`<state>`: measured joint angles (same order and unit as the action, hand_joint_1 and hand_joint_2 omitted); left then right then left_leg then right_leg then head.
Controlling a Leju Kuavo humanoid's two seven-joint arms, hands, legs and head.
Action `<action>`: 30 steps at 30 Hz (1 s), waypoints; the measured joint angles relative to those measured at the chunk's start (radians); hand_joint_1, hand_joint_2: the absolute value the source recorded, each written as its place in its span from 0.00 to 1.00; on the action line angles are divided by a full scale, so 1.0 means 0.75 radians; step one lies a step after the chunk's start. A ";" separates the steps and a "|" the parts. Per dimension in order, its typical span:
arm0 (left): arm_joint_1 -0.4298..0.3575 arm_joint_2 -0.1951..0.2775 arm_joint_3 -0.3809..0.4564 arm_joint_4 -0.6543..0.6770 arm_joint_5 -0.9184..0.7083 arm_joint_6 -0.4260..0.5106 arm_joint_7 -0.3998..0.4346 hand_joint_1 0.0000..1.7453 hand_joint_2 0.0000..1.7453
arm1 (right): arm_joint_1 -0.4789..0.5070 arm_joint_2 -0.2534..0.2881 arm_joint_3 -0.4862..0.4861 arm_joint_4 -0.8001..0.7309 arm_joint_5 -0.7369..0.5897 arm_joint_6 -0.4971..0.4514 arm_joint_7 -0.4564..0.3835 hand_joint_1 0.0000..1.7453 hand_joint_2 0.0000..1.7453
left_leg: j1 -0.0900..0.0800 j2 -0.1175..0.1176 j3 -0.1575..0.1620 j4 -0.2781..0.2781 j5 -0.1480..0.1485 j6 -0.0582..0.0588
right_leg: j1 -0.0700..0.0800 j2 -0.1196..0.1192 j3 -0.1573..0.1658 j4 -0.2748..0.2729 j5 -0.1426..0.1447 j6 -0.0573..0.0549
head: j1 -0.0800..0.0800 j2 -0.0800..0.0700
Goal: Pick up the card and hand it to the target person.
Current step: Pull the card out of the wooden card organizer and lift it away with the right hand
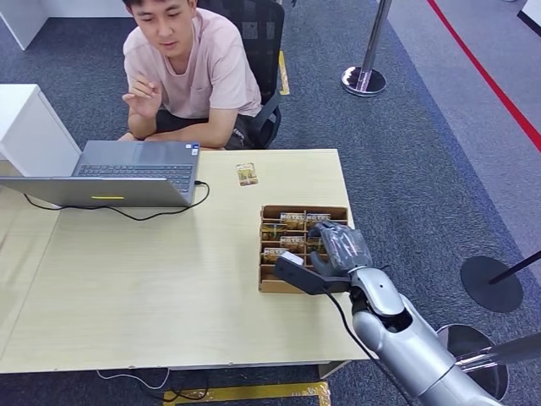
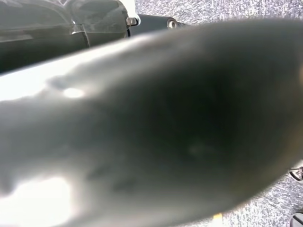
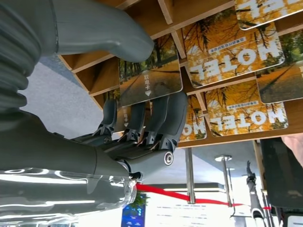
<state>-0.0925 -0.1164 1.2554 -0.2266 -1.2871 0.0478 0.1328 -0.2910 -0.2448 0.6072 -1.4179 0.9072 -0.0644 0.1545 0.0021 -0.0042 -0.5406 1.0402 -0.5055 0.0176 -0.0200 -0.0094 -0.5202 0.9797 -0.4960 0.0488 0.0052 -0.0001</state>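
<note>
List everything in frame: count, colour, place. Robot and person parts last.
table: one, light wood, fills the middle of the head view
card tray: one, brown, divided, right side of the table
cards in the tray: several, yellow autumn print reading HOTEL, in the compartments
loose card: one, yellowish, flat on the table's far edge in front of the person
laptop: one, grey, open, far left of the table
cable: one, black, running along the laptop
white cabinet: one, beside the table's left end
stanchions: silver post on the carpet beyond the table, dark bases at right
person: one, pink shirt, seated in a black chair across the table
right hand: over the tray, fingers and thumb at a card
</note>
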 joint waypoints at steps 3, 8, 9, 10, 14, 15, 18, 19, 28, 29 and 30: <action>0.000 0.000 0.000 0.000 0.000 0.000 -0.001 0.00 0.00 | 0.001 -0.001 0.000 0.000 0.002 -0.001 0.007 0.51 1.00 | 0.000 0.000 0.000 0.000 0.000 0.000 | 0.000 0.000 0.000 0.000 0.000 0.000 | 0.000 0.000; 0.000 0.000 0.000 0.000 0.000 0.000 -0.001 0.00 0.00 | 0.003 -0.001 0.000 0.000 0.013 -0.003 0.018 0.52 1.00 | 0.000 0.000 0.000 0.000 0.000 0.000 | 0.000 0.000 0.000 0.000 0.000 0.000 | 0.000 0.000; 0.000 0.000 0.000 0.000 0.000 0.000 -0.001 0.00 0.00 | 0.004 -0.001 0.000 0.000 0.016 -0.003 0.022 0.52 1.00 | 0.000 0.000 0.000 0.000 0.000 0.000 | 0.000 0.000 0.000 0.000 0.000 0.000 | 0.000 0.000; 0.000 0.000 0.000 0.000 0.000 0.000 -0.001 0.00 0.00 | 0.005 -0.001 0.000 0.000 0.018 -0.002 0.024 0.52 1.00 | 0.000 0.000 0.000 0.000 0.000 0.000 | 0.000 0.000 0.000 0.000 0.000 0.000 | 0.000 0.000; 0.000 0.000 0.000 0.000 0.000 -0.001 -0.001 0.00 0.00 | 0.007 -0.001 0.000 0.000 0.023 0.002 0.031 0.53 1.00 | 0.000 0.000 0.000 0.000 0.000 0.000 | 0.000 0.000 0.000 0.000 0.000 0.000 | 0.000 0.000; 0.000 0.000 0.000 0.000 0.000 -0.001 -0.001 0.00 0.00 | 0.007 -0.001 0.000 0.000 0.023 0.003 0.031 0.54 1.00 | 0.000 0.000 0.000 0.000 0.000 0.000 | 0.000 0.000 0.000 0.000 0.000 0.000 | 0.000 0.000; 0.000 0.000 0.000 0.000 0.000 -0.001 -0.001 0.00 0.00 | 0.007 -0.001 0.000 0.002 0.025 0.005 0.032 0.54 1.00 | 0.000 0.000 0.000 0.000 0.000 0.000 | 0.000 0.000 0.000 0.000 0.000 0.000 | 0.000 0.000; 0.000 0.000 0.000 0.000 0.000 -0.001 -0.002 0.00 0.00 | 0.007 -0.001 0.000 0.003 0.026 0.006 0.032 0.54 1.00 | 0.000 0.000 0.000 0.000 0.000 0.000 | 0.000 0.000 0.000 0.000 0.000 0.000 | 0.000 0.000; 0.000 0.000 0.000 0.000 0.001 -0.001 -0.038 0.00 0.25 | 0.002 -0.001 0.000 0.013 0.033 0.021 0.027 0.64 1.00 | 0.000 0.000 0.000 0.000 0.000 0.000 | 0.000 0.000 0.000 0.000 0.000 0.000 | 0.000 0.000; 0.000 0.000 0.000 0.000 0.001 -0.002 -0.042 0.00 0.50 | 0.000 -0.001 0.000 0.014 0.033 0.021 0.027 0.67 1.00 | 0.000 0.000 0.000 0.000 0.000 0.000 | 0.000 0.000 0.000 0.000 0.000 0.000 | 0.000 0.000; 0.000 0.000 0.000 0.000 0.001 -0.002 -0.047 0.00 0.75 | -0.001 -0.001 0.000 0.016 0.033 0.021 0.026 0.71 1.00 | 0.000 0.000 0.000 0.000 0.000 0.000 | 0.000 0.000 0.000 0.000 0.000 0.000 | 0.000 0.000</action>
<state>-0.0924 -0.1164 1.2554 -0.2266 -1.2861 0.0462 0.0977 -0.2918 -0.2457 0.6073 -1.4061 0.9323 -0.0484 0.1740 0.0021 -0.0042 -0.5407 1.0402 -0.5055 0.0176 -0.0200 -0.0095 -0.5200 0.9797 -0.4960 0.0488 0.0052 -0.0001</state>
